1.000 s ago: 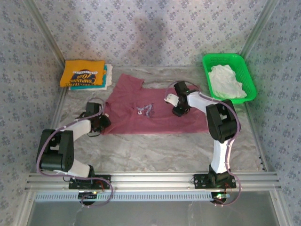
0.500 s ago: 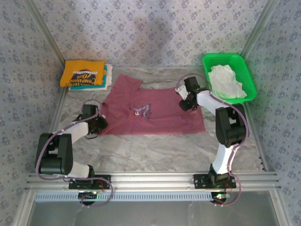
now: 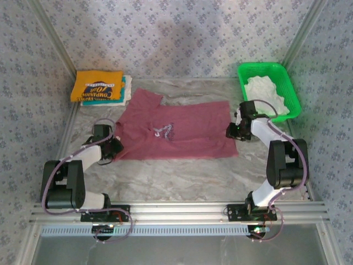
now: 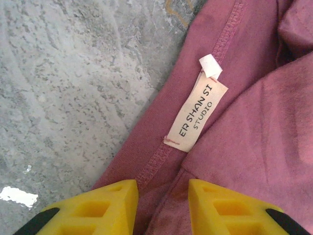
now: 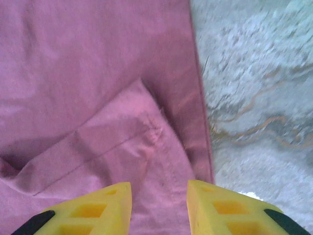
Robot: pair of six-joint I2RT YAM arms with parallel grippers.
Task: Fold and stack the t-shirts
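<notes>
Lying flat mid-table, the maroon cloth t-shirt (image 3: 182, 130) with pale chest print runs lengthwise left to right.
Left gripper (image 4: 164, 205) stands part open over its near-left edge by the white label (image 4: 198, 115); right gripper (image 5: 160, 205) straddles the right edge, grip unclear. Bare grey table (image 3: 182, 171) lies open along the near side.

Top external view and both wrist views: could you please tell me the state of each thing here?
maroon t-shirt, partly folded.
yellow-orange t-shirt, folded, lying atop the other folded shirts.
white cloth, crumpled in the green basket.
left hand, jaws apart, maroon cloth between them; grip unclear.
right hand, open over the maroon shirt's edge.
</notes>
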